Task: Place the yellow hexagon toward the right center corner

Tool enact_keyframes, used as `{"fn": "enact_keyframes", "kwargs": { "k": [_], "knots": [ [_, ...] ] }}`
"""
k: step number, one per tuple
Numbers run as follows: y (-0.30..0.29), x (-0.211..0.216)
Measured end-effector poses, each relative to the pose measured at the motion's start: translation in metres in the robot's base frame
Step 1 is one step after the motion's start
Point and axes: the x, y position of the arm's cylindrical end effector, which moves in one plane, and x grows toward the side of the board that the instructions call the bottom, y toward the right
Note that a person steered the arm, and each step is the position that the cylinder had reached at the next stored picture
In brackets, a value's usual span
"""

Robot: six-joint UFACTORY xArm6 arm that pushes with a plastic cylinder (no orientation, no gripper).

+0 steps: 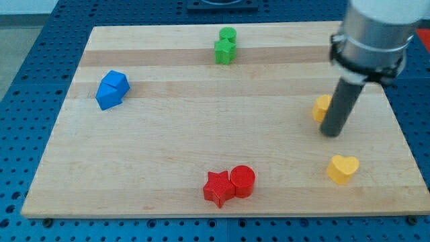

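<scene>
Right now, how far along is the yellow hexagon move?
Mostly done: the yellow hexagon block already sits near the right-centre edge of the wooden board. In hand: my tip is at its lower right, the rod covering part of it. Left: maybe a final nudge toward the view's right. The yellow heart block lies below, apart.

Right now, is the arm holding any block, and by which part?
Nothing is held; the rod cannot grasp. My tip stands just to the view's right of the yellow hexagon, partly hiding it; contact cannot be told.
</scene>
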Motion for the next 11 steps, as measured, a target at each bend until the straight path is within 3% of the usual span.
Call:
{"fn": "enact_keyframes", "kwargs": {
  "k": [1, 2, 4, 5, 6, 11],
  "knots": [
    [0.017, -0.025],
    [0.016, -0.024],
    [-0.035, 0.030],
    [-0.042, -0.033],
    [-0.042, -0.057],
    [-0.019, -0.083]
  ]
}}
